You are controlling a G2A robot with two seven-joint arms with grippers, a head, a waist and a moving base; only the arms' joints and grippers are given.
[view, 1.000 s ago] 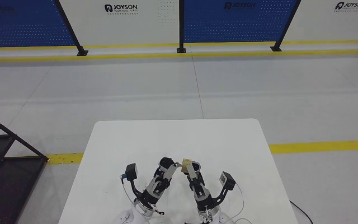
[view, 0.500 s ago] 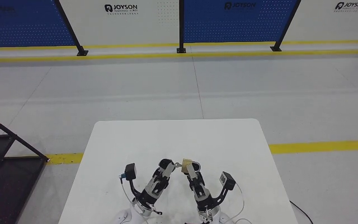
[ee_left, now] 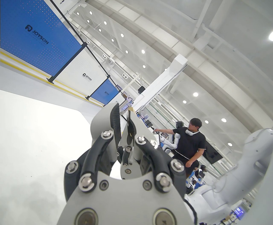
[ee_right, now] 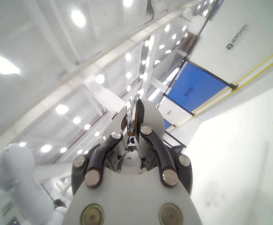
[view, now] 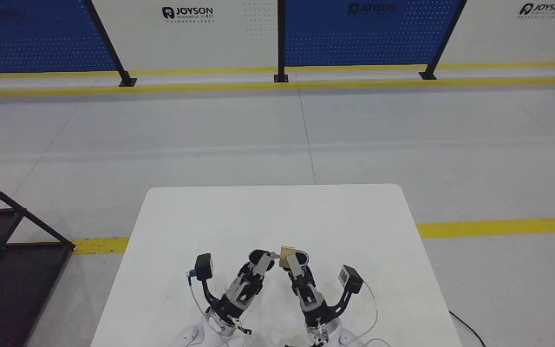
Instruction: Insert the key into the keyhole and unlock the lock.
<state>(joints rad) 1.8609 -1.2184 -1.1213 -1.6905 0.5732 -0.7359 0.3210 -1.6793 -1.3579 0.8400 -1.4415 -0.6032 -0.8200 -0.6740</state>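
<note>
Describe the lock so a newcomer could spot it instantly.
Start at the white table, then its near edge where two arms meet. The lock is the small brass block pinched in the right hand; it is the only gold-coloured thing among black and white parts.

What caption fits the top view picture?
Right pincer holds a brass lock beside the left pincer, over a white table.

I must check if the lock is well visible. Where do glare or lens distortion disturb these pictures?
Right wrist view: ceiling lamps flare behind the lock, and its metal edge glints in the right gripper. Left wrist view: beams and fence lines bow; the key stands edge-on in the left gripper. Top view: even light, no glare on the table.
</note>
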